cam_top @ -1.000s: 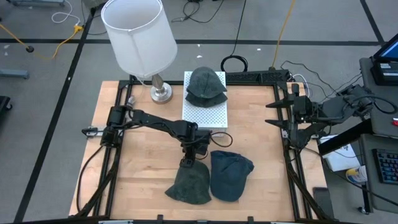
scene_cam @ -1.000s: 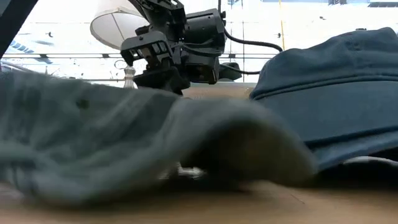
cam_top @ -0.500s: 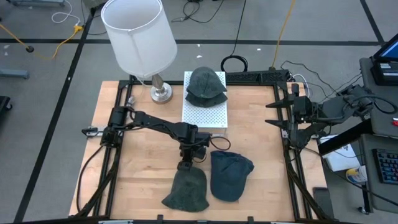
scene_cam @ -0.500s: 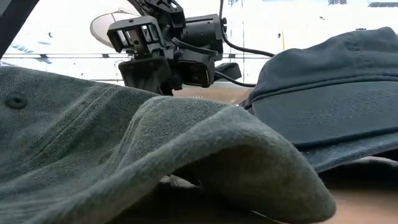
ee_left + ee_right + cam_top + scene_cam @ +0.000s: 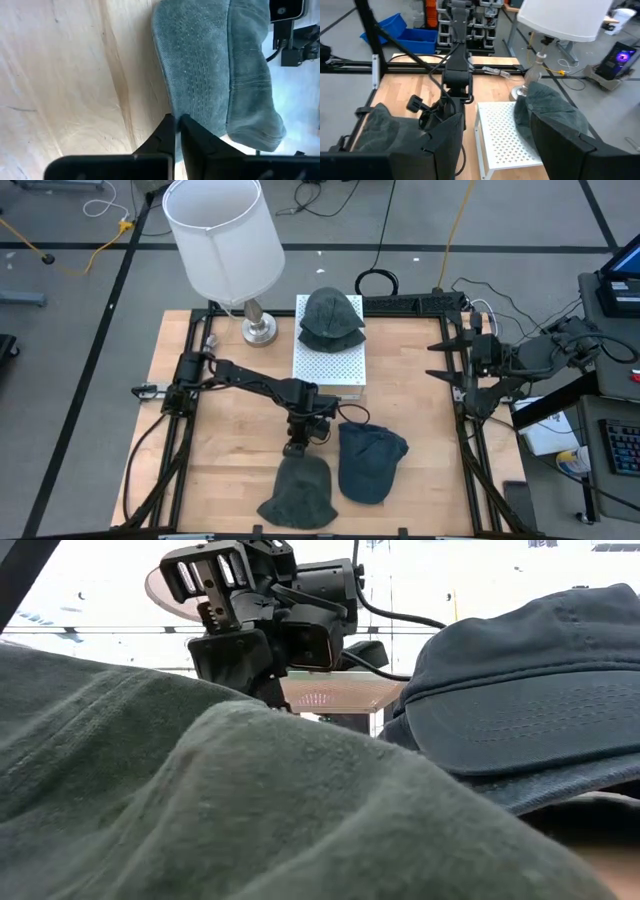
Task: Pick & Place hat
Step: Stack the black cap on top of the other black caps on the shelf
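A grey-green hat lies on the wooden table near its front edge and fills the foreground of the low view. My left gripper stands at the hat's far end, slanting down, shut on its edge. Right of it lies a blue cap. Another grey-green hat rests on a white perforated stand at the back. My right gripper waits open, high at the table's right edge. My left gripper pinches the hat's stitched brim edge between its two shut fingers. The fingers slant down from the table's far side. One layer or several, I cannot tell. The hat lies on the table in front of the fingers.
A lamp with a white shade stands at the back left beside the stand. The blue cap sits close to the held hat's right side. Bare wood lies left of the hats. Black frame rails border the table.
My left gripper has shut at the hat's far end and its wrist has turned, shifting slightly toward the table's near edge. The grey-green hat has slid toward the table's near edge and drawn in narrower; in the low view it has come closer.
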You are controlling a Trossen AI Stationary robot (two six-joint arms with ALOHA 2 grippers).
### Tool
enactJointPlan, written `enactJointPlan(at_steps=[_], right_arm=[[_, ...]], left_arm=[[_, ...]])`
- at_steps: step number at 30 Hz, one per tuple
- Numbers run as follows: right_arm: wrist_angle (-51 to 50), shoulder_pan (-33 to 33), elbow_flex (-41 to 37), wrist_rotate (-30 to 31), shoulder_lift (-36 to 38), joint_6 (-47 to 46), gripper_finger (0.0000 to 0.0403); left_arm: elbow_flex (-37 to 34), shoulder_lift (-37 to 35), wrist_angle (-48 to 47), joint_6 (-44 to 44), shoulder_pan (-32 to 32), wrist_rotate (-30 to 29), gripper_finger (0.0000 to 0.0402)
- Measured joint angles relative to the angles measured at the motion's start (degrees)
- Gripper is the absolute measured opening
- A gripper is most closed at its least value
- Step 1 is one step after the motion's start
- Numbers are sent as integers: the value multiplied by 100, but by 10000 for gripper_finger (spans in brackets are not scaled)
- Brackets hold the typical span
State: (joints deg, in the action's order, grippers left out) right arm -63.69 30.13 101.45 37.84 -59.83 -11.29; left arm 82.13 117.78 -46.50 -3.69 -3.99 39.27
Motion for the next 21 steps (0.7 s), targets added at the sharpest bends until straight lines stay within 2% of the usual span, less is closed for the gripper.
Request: enactJointPlan(at_steps=[4,11,21], right_arm=[[-1,-2,0,134,2,2,224],[-2,-2,0,117,2,142,224],[-1,-2,0,116,-1,801,224]], left_arm=[[0,-74,-9,189,77,79,6],[0,-624,-36,358,176,164,3],[0,-1447,-380,794,337,833,1]])
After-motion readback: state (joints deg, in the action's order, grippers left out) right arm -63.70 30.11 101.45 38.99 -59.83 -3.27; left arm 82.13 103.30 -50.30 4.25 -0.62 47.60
